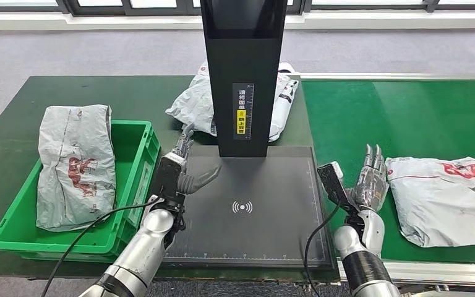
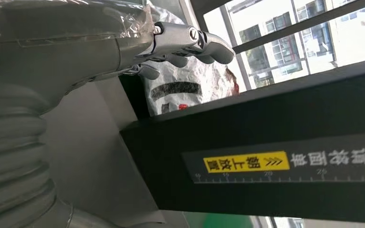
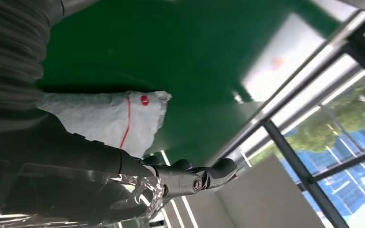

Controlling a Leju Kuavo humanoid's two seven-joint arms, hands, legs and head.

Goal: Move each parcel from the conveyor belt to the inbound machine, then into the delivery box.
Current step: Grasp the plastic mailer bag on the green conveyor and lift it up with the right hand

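Observation:
A grey parcel with red print (image 1: 442, 198) lies on the green conveyor belt (image 1: 402, 117) at the right. My right hand (image 1: 371, 178) stands just left of it, fingers straight and apart, holding nothing; the right wrist view shows the parcel's corner (image 3: 107, 118) beside the hand (image 3: 185, 178). My left hand (image 1: 182, 167) hovers over the left edge of the black inbound machine plate (image 1: 247, 210), fingers spread, empty. Another grey parcel (image 1: 74, 164) lies in the green delivery box (image 1: 137, 158). A third parcel (image 1: 198, 102) lies behind the machine's black post (image 1: 243, 74), also visible in the left wrist view (image 2: 185, 88).
The machine's post rises from the plate's far side, close to my left hand (image 2: 190, 40). The box stands on the dark green table (image 1: 12, 154) left of the plate. A metal rail (image 1: 433, 272) edges the belt near me. Black cables hang from both wrists.

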